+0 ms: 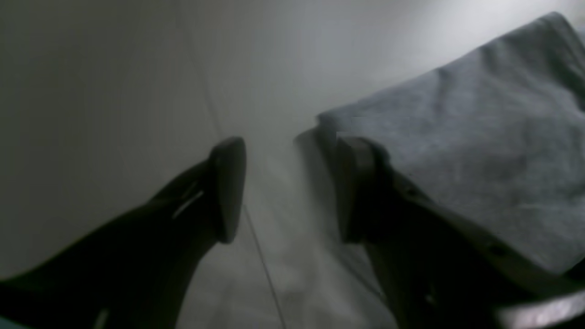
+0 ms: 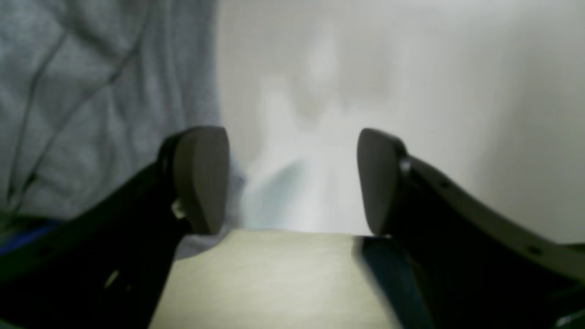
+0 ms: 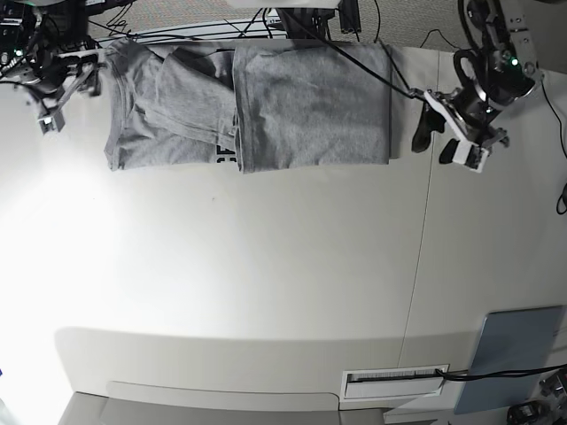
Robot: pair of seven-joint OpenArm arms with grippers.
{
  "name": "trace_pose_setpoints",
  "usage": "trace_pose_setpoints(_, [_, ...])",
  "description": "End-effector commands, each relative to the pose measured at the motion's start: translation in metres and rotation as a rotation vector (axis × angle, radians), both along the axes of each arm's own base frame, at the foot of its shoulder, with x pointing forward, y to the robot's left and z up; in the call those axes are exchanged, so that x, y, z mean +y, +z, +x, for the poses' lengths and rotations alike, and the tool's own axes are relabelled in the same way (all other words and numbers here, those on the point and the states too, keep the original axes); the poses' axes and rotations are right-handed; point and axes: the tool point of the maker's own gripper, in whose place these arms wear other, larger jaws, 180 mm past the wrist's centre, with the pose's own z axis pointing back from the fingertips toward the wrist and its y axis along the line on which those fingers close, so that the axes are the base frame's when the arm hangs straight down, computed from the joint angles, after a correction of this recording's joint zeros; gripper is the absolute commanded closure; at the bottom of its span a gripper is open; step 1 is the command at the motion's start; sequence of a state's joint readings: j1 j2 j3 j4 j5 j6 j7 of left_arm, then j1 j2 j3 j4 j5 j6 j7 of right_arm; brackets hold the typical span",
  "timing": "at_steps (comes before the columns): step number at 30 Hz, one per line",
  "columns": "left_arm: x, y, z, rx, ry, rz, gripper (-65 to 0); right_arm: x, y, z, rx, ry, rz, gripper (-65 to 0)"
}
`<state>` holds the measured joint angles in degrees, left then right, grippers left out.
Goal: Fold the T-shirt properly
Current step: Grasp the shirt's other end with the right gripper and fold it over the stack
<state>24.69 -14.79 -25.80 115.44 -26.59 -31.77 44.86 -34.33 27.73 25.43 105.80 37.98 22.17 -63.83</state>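
The heather-grey T-shirt [image 3: 266, 102] lies flat along the table's far edge, with one side folded over the middle. A bit of black print [image 3: 225, 156] peeks out at the fold's lower edge. My left gripper [image 3: 434, 140] hovers just off the shirt's right edge. In the left wrist view it [image 1: 290, 189] is open and holds nothing, with a shirt corner [image 1: 480, 137] beside one finger. My right gripper [image 3: 55, 99] is off the shirt's left edge. The right wrist view shows it [image 2: 290, 180] wide open and empty, with wrinkled cloth [image 2: 91, 105] beside one finger.
The white table [image 3: 266, 266] has a seam [image 3: 427, 230] running front to back near its right side. A grey-blue pad [image 3: 518, 354] and a slotted white plate [image 3: 394, 382] sit at the front right. Black cables [image 3: 177, 35] run along the far edge behind the shirt.
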Motion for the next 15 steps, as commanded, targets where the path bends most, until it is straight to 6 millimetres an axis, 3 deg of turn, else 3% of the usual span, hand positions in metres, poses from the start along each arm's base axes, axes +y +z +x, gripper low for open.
trace_pose_setpoints(1, [0.002,0.010,0.003,-0.041,0.000,-0.002,-32.4,0.002,0.002,0.005,-0.021,0.003,0.028,-42.6])
trace_pose_setpoints(4, [0.001,0.008,-0.001,-0.039,0.001,-0.004,-32.3,0.011,-0.010,0.003,-0.008,-0.026,0.107,-42.6])
trace_pose_setpoints(15, [0.001,0.008,-0.001,-0.040,0.001,-0.004,-32.2,0.054,-0.026,-0.004,-0.018,-0.034,0.262,-42.5])
